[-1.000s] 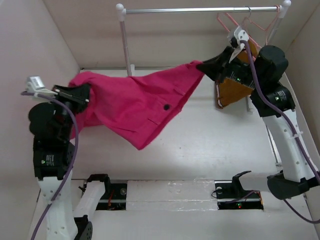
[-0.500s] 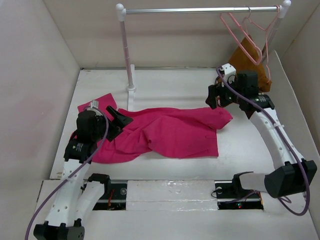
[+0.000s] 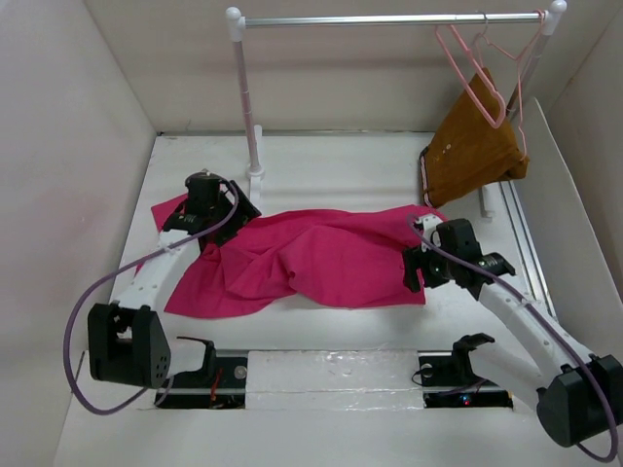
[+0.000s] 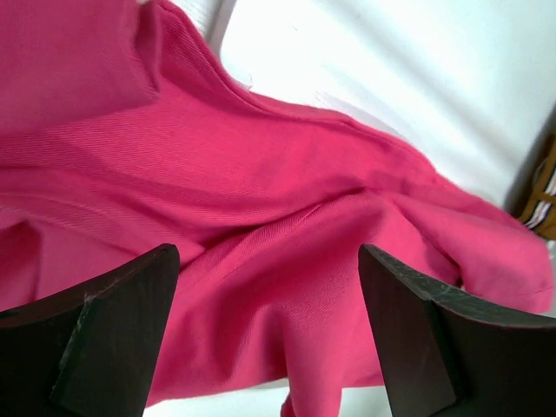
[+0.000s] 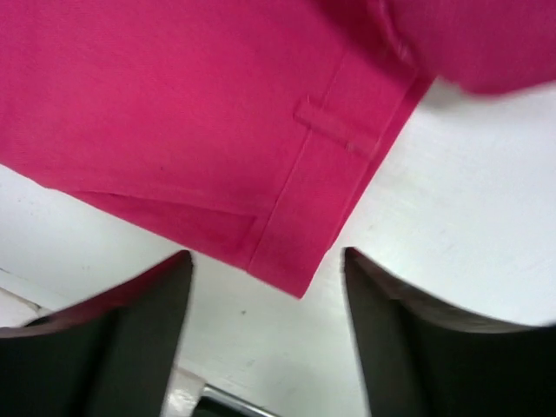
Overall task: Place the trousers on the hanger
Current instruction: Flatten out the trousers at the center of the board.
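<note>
The magenta trousers (image 3: 311, 255) lie crumpled flat across the middle of the table. In the top view my left gripper (image 3: 234, 216) hovers over their left end. The left wrist view shows it (image 4: 265, 261) open, with only folds of pink cloth (image 4: 287, 182) below the dark fingers (image 4: 113, 334). My right gripper (image 3: 413, 272) is at their right end. It (image 5: 265, 261) is open too, above a waistband corner with a belt loop (image 5: 334, 130) and bare table. A pale-pink hanger (image 3: 474, 68) hangs at the right end of the rail, apart from both grippers.
The silver rail (image 3: 389, 18) spans the back on white posts (image 3: 248, 107). A mustard-brown garment (image 3: 477, 148) hangs from another hanger at the back right, just behind the right arm. Pale walls close in the table on three sides.
A second ago both grippers held the trousers stretched in the air. They have opened and let go, and the trousers dropped onto the table. Both arms have come down over the cloth's ends.
</note>
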You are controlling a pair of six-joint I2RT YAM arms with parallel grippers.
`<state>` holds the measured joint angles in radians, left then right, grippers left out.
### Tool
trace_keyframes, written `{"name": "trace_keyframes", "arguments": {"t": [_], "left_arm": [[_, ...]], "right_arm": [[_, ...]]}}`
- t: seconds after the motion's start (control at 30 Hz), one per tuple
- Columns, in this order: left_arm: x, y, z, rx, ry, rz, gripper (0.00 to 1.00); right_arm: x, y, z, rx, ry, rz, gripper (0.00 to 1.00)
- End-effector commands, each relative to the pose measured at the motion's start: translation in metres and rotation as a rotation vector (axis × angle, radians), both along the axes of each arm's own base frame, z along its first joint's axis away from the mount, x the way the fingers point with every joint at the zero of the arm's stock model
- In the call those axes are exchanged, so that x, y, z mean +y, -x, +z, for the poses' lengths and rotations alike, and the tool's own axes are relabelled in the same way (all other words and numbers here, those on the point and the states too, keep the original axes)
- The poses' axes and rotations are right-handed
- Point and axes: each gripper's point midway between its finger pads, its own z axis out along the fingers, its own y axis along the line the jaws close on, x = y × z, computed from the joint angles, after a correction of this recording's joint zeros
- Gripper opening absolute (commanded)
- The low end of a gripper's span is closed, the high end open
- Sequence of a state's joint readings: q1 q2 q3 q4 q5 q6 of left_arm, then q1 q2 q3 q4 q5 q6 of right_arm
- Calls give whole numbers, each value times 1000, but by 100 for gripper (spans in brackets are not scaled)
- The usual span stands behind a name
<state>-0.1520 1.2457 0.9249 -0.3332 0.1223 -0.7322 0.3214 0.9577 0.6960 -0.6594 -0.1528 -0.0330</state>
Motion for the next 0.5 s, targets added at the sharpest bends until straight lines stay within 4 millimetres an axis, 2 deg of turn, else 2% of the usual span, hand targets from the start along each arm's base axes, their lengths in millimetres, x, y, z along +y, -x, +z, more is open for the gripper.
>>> {"name": "trace_keyframes", "arguments": {"t": [0.0,0.03,0.1,0.13,0.2,0.23,0.33,0.4,0.43,0.47], "left_arm": [[-24,-19,25,-129,-15,-70,80],[-38,-20,23,-139,-23,-98,80],[-52,-21,22,-138,-19,-127,79],[-68,-18,16,-123,-24,-167,79],[-80,-17,19,-139,-48,-192,79],[-93,-12,20,-141,-57,-227,79],[-99,-9,25,-168,-73,-235,78],[-101,-5,26,-173,-70,-244,78],[-101,-4,32,-194,-61,-249,78],[-100,-1,30,-192,-60,-250,78]], "right_arm": [[-13,4,-15,35,-24,-125,80],[-12,0,-19,22,-51,-142,80],[-18,5,-40,78,-85,-190,80],[-17,6,-45,95,-99,-192,80],[-18,9,-57,131,-104,-207,79],[-16,9,-63,155,-109,-212,78],[-11,12,-73,205,-151,-245,69],[-7,12,-77,220,-188,-255,52],[-2,12,-78,222,-234,-255,39],[-4,11,-77,225,-254,-282,8]]}}
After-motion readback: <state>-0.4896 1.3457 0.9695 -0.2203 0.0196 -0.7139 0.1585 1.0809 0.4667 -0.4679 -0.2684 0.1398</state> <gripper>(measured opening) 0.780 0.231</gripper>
